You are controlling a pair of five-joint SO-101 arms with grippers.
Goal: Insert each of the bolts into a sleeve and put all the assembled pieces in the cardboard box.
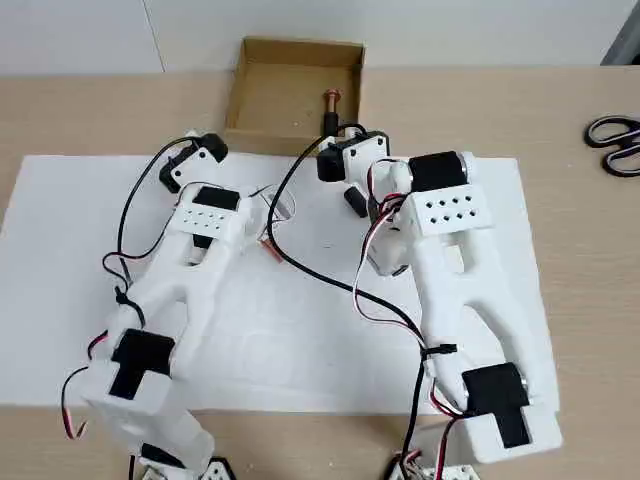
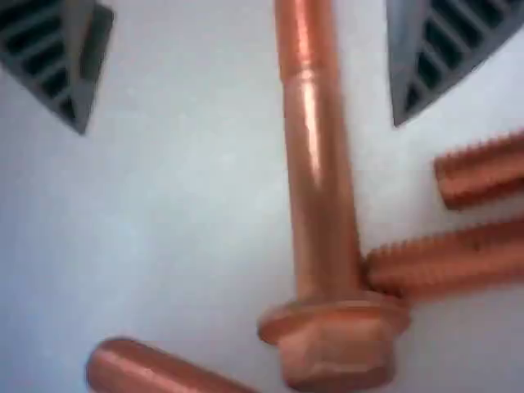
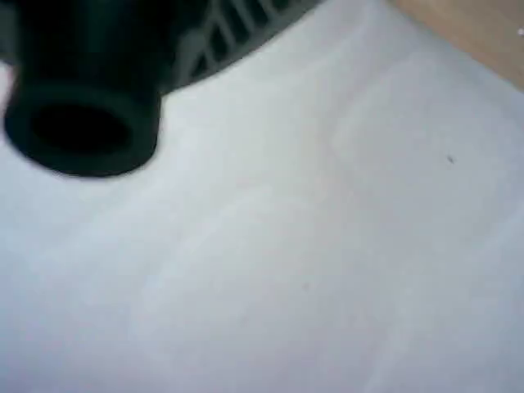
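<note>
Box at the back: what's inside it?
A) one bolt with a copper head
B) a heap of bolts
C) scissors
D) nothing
A: a single bolt with a copper head lies inside the box, with a black sleeve fitted on it.

A white sheet (image 1: 290, 350) lies flat on a table (image 1: 580, 250) of light wood with a fine, straight grain. Bare wood shows behind the sheet, to the right of it, and as a narrow strip in front of it. On the wood to the right of the sheet, toward its far corner, lies a pair of scissors (image 1: 615, 140) with dark handles. Behind the sheet, beyond the far edge of the table, stands a plain white wall (image 1: 450, 30) with one thin slanted seam (image 1: 153, 35) in it. The light is soft and even, and the shadows on the sheet are faint.
</note>
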